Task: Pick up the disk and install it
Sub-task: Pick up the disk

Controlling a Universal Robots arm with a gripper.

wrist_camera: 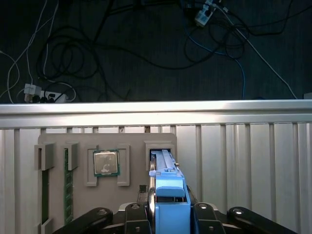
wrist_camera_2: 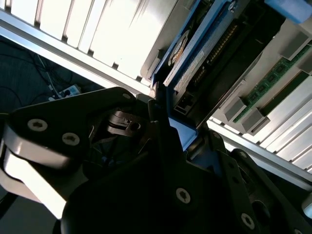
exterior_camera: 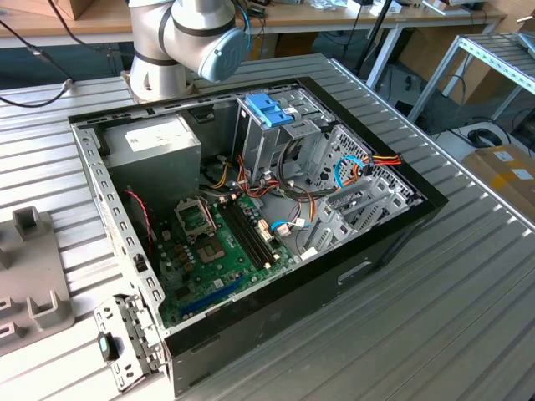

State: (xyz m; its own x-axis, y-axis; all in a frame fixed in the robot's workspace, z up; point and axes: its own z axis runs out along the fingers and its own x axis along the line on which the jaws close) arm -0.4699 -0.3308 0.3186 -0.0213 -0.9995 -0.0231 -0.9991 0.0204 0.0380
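First wrist view: ribbed metal tabletop (wrist_camera: 243, 146), dark cable-strewn floor (wrist_camera: 122, 48) beyond. The tool (wrist_camera: 169, 214) clamps the disk (wrist_camera: 168, 192), on edge at the grey tray's (wrist_camera: 131, 141) slot, its long axis running toward the tray's far rim.

The pincer (wrist_camera: 168, 208) clamps the disk (wrist_camera: 169, 192) edge-on between both black fingers (wrist_camera: 138, 211).

The disk (wrist_camera: 165, 168) is dull silver metal edged in smooth light-blue plastic. The gripper (wrist_camera: 169, 207) is matt black with bright screw heads. The table (wrist_camera: 243, 161) is ribbed aluminium with a satin sheen. The tray (wrist_camera: 131, 141) is matt grey plastic. The case (exterior_camera: 334, 292) is glossy black outside, with bare sheet metal within.
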